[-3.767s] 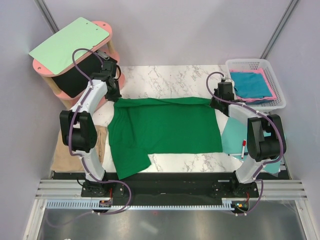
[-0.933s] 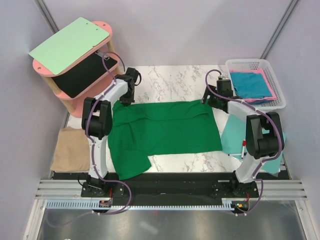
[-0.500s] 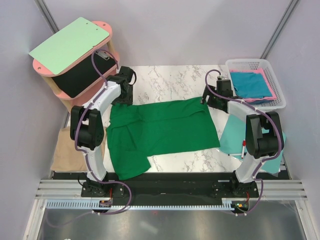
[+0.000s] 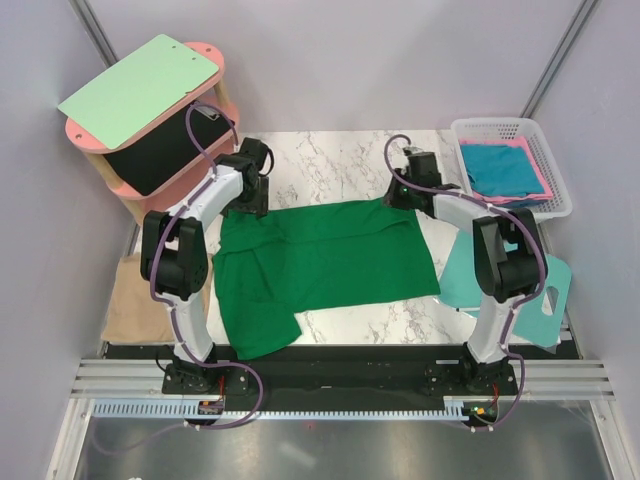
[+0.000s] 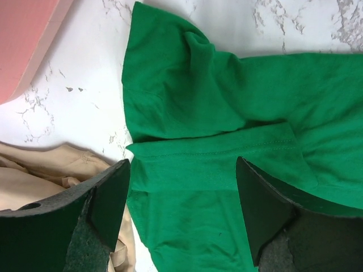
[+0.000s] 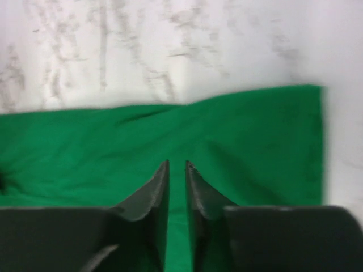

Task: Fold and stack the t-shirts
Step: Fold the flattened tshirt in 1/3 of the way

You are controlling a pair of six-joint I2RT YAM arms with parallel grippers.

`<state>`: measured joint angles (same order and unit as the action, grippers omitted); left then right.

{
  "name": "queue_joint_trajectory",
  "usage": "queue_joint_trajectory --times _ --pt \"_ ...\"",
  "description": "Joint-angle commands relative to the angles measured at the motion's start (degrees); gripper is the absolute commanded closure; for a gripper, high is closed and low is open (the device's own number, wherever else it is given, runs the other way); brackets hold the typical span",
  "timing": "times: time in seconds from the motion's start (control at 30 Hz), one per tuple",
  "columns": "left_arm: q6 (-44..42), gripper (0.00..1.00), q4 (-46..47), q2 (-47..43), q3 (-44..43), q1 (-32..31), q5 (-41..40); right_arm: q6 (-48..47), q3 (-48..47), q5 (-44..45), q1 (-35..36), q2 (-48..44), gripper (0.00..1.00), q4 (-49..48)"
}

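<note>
A dark green t-shirt lies spread across the middle of the marble table. My left gripper hovers open over its far-left sleeve, with nothing between the fingers. My right gripper is at the shirt's far edge near the right corner. Its jaws are closed to a thin slit above the cloth. A folded tan t-shirt lies at the table's left edge. Teal-blue and pink t-shirts lie in the basket.
The white basket stands at the far right. A mint-teal board lies on the table under the right arm. A pink shelf stand with a pale green clipboard on top fills the far left corner.
The right gripper slid left along the shirt's far edge and closed from wide open. The left gripper let go of the far-left corner, opened wide and shifted slightly toward the near side. The shirt's far edge shifted.
</note>
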<state>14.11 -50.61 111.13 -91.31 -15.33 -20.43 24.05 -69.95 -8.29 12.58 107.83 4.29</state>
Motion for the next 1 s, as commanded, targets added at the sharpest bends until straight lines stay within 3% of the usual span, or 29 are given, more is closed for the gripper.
queue_joint_trajectory --times 0.0,0.03,0.33,0.63,0.97 --pt "2.4 0.18 0.6 -1.1 1.0 -0.7 0.6 -1.2 -7.9 -6.6 5.0 5.0 0.86 -1.0" --pt "2.5 0.18 0.8 -1.4 1.3 -0.8 0.6 -1.2 -9.0 -7.3 6.4 6.2 0.9 -1.0" --pt "3.6 0.17 1.5 -3.5 4.7 -1.3 0.7 -0.8 -21.8 -6.2 10.5 19.8 0.92 5.7" --pt "3.5 0.16 3.7 -3.1 4.6 -1.4 3.2 -1.5 -24.7 4.4 9.6 22.5 0.94 10.7" --pt "4.7 0.26 6.3 5.4 -1.5 -3.1 7.2 -1.5 -23.8 6.1 6.1 22.2 0.95 12.2"
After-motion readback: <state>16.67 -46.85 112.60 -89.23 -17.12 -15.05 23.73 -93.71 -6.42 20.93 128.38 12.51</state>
